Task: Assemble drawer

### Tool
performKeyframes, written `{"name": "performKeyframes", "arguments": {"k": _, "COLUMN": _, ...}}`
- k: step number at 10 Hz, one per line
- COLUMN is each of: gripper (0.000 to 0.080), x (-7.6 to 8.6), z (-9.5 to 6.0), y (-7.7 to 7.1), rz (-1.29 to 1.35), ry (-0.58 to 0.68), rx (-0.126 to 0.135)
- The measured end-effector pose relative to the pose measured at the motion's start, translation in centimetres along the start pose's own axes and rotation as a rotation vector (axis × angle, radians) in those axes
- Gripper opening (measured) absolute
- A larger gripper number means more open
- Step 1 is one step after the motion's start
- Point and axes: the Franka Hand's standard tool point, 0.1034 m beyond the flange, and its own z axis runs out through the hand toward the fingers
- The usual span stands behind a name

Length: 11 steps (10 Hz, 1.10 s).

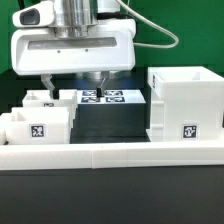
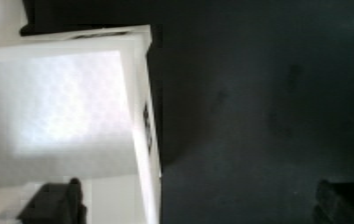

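The drawer's white cube-like housing (image 1: 185,105) stands at the exterior view's right, with a tag on its front. Two small white open-topped trays sit at the exterior view's left: the back tray (image 1: 45,100) and the front tray (image 1: 35,127), which has a tag. My gripper (image 1: 72,82) hangs open over the front tray, holding nothing. In the wrist view a tray (image 2: 67,100) shows from above. The gripper (image 2: 195,205) straddles its side wall. One fingertip (image 2: 49,200) is over the tray and the other (image 2: 343,200) is over the dark table.
The marker board (image 1: 108,97) lies flat on the dark table behind the gap between the trays and the housing. A long low white border wall (image 1: 110,153) runs along the front.
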Motion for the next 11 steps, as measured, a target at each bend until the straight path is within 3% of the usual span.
{"name": "performKeyframes", "arguments": {"k": 2, "gripper": 0.0649, "x": -0.1, "z": 0.3, "y": 0.3, "rz": -0.02, "ry": 0.0, "rx": -0.004}}
{"name": "performKeyframes", "arguments": {"k": 4, "gripper": 0.0649, "x": -1.0, "z": 2.1, "y": 1.6, "rz": -0.064, "ry": -0.001, "rx": -0.025}}
{"name": "performKeyframes", "arguments": {"k": 11, "gripper": 0.0649, "x": -2.1, "z": 5.6, "y": 2.9, "rz": -0.079, "ry": 0.011, "rx": -0.07}}
